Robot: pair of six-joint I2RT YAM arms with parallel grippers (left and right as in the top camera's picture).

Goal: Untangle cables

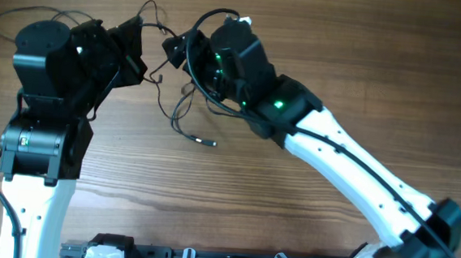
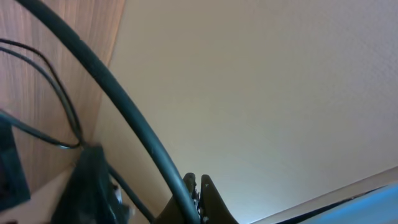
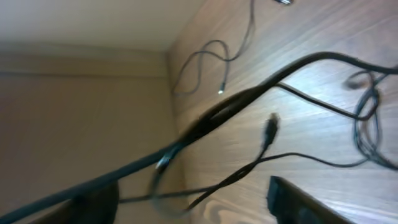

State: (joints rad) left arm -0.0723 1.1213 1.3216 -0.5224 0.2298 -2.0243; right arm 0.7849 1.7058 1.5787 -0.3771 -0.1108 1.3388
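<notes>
Although the overhead view takes in both arms, the cables point(image 1: 185, 101) register there only as hair-thin dark lines on the wooden table point(image 1: 365, 65). They are bunched between the two grippers, and one strand trails away to a silver-tipped plug end point(image 1: 208, 142) lying apart from the bunch.

Left gripper point(image 2: 198, 190): cut off at the bottom edge of its wrist view. Fingers together. One dark strand point(image 2: 121, 99) runs taut and diagonal straight into them and appears to be pinched there, though the contact point itself is out of focus. From overhead the fingertips are lost against the black housing.

Right gripper point(image 3: 196, 200): fingers apart, each only a dark blur at the lower frame edge. A strand point(image 3: 311, 60) crosses the gap without being gripped. A small plug point(image 3: 271, 127) hangs in the foreground, and further loops lie flat on the wood beyond.

Where the strands cross one another can be made out in the right wrist view.
</notes>
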